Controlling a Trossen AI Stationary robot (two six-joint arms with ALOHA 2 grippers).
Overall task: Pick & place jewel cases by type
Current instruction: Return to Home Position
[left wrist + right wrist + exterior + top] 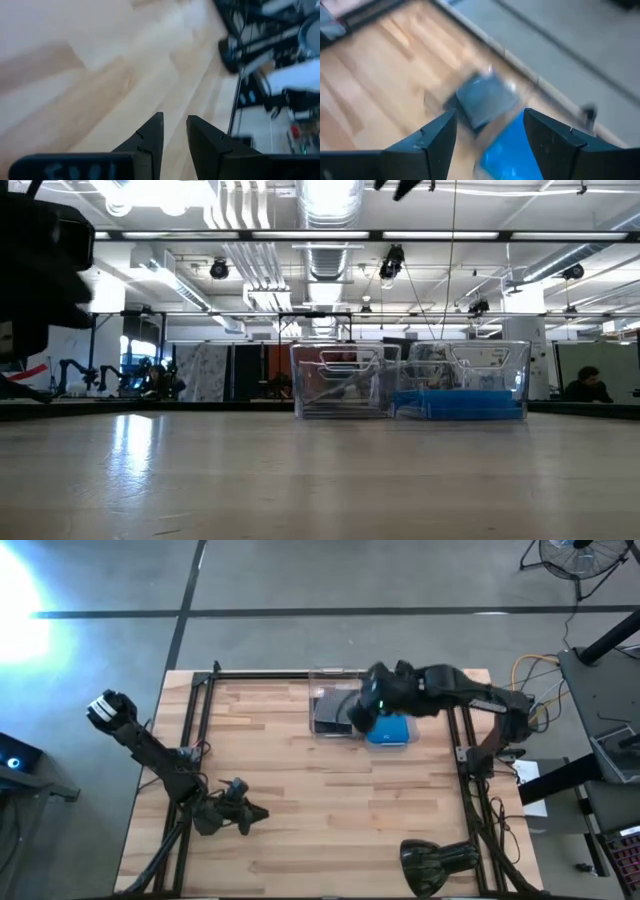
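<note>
This is a robotics lab set in a large open industrial hall. Two dark jointed robot arms, one at the left (150, 745) and one at the right (470, 690), are mounted on a black metal frame (260, 675) around a light wooden plank desk (300, 800). The desk stands on a bare grey concrete floor (300, 580) marked with a dark line (300, 612). A round pedestal fan (575, 555) and loose yellow cables (530, 665) sit beside the rig. Across the room run exposed silver ventilation ducts (330, 205) and long white strip lights (300, 237). Dark equipment stands on other benches (75, 370), and a person sits at a far workstation (588, 383).
</note>
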